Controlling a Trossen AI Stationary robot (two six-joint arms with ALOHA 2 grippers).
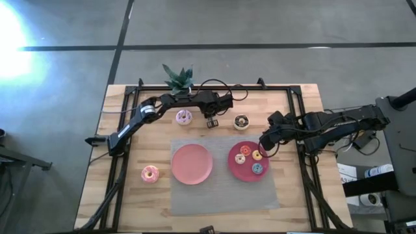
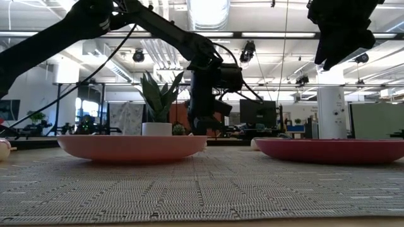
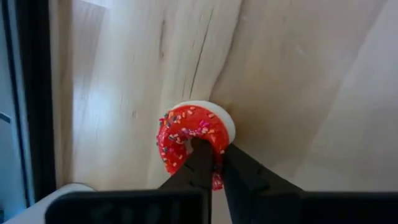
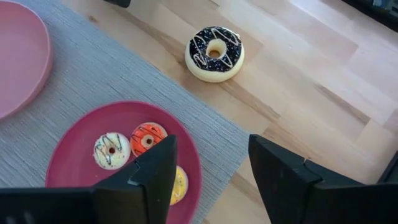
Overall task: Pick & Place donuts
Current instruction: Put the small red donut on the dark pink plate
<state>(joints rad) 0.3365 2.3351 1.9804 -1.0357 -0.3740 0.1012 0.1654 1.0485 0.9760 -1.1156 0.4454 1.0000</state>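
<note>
Our left hand (image 3: pixel 214 163) pinches the red sprinkled donut (image 3: pixel 194 138) on the counter (image 3: pixel 292 74). Our right hand (image 4: pixel 211 171) hangs half open and empty above the darker pink plate (image 4: pixel 74 143).

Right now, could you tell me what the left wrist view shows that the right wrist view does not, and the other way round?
Only the left wrist view shows the red sprinkled donut, pinched at its rim by the left pincer.

Only the right wrist view shows the chocolate donut on bare wood, the grey mat, the dark pink plate carrying a white donut, an orange donut and a yellow donut, the edge of a second, lighter plate, and the open right pincer above the plate's edge.

Both show the wooden tabletop.
</note>
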